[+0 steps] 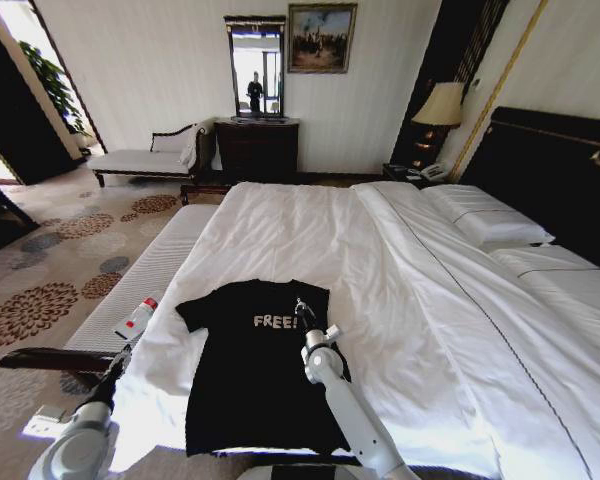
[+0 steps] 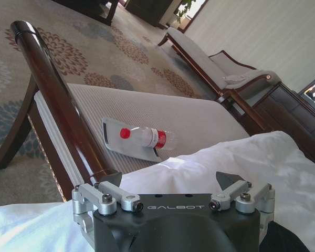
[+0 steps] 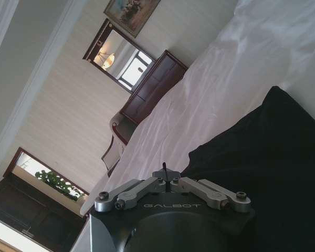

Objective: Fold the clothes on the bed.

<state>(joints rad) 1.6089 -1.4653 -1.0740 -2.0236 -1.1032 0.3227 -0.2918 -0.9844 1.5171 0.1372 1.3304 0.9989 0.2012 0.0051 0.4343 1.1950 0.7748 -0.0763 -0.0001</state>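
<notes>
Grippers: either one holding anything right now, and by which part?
The T-shirt is held by a sleeve. The left gripper has its jaws wide apart over the bed's edge. The right gripper hovers over the T-shirt, jaws closed on the sleeve fabric.

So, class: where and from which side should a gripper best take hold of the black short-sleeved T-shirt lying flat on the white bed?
Probably a sleeve edge of the black short-sleeved T-shirt, approached from above: it lies flat, front up, so only thin edges can be pinched off the white bed.
</notes>
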